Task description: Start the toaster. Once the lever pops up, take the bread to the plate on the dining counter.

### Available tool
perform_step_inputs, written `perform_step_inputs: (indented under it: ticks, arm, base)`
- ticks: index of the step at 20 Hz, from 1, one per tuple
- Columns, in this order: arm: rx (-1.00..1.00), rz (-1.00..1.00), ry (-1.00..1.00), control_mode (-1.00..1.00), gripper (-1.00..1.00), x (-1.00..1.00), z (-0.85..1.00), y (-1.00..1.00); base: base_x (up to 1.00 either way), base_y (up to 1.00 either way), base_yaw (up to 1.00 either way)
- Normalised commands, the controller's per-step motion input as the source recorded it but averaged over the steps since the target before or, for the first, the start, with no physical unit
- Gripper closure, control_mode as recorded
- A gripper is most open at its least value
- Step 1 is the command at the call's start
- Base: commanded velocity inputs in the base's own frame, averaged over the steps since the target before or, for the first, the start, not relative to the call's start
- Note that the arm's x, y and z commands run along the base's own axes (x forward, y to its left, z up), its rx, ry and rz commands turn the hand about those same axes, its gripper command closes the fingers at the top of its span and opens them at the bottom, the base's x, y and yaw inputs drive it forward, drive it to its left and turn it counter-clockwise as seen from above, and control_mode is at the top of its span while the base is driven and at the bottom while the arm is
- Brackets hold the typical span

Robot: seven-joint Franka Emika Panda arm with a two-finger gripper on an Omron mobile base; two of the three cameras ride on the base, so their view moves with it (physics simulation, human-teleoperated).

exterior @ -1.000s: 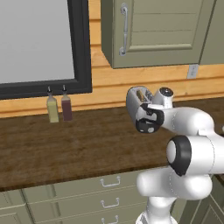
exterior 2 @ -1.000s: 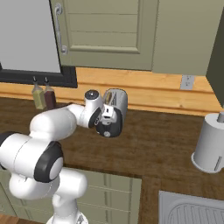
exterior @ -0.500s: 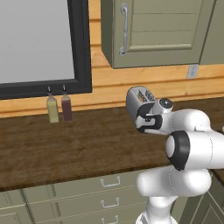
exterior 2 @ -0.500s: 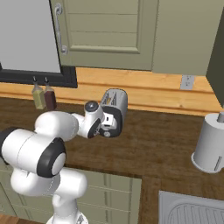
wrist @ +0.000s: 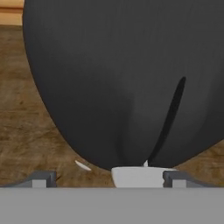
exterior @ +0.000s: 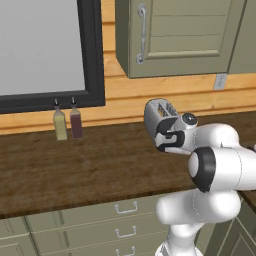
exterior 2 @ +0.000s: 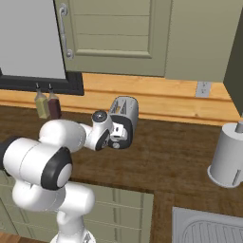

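Dark wood-grain counter [exterior: 75,165] runs along a honey-coloured plank wall, with grey-green cabinets above and drawers with small handles below. Two small bottles [exterior: 67,122] stand under a black-framed panel at the back. A pale cylindrical canister [exterior 2: 228,156] sits far off to the right, near a sink's corner.

Toward the back of the counter stands the toaster [exterior: 159,113] — a rounded, metallic body with slots on top. From the hand camera its end face looms as a dark bulging surface [wrist: 127,78] with a curved vertical slit, and a small whitish lever tab [wrist: 140,175] sits at the bottom of that face.

The toaster looks rigid, smooth and probably light enough to slide if pushed sideways, so the sensible contact is the lever tab alone, pressed straight along its slot. Bread, judged from the task, would be light, crumbly and easily crushed; it is best taken gently across its flat faces near the top edge. Whether bread sits in the slots cannot be made out.

The gripper [exterior 2: 119,136] is right at the toaster's end face, fingers [wrist: 41,177] spread wide on either side of the lever tab — holding nothing. Whether it actually touches the tab is unclear.
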Motion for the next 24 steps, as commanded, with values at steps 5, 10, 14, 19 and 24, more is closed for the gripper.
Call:
perform_step_inputs:
  ticks: [5,10,14,19,24]
  arm:
    - [0.0,0.0,0.0,-1.0,-1.0,0.0,-0.25,0.0]
    - [0.0,0.0,0.0,-1.0,-1.0,-0.01,0.0,0.0]
    - [0.0,0.0,0.0,-1.0,-1.0,-0.08,0.01,0.0]
    - [0.0,0.0,0.0,-1.0,-1.0,0.0,0.22,0.0]
    - [0.0,0.0,0.0,-1.0,-1.0,0.0,0.34,0.0]
  base:
    - [0.0,0.0,0.0]
    - [0.0,0.0,0.0]
    - [0.0,0.0,0.0]
    - [0.0,0.0,0.0]
    - [0.0,0.0,0.0]
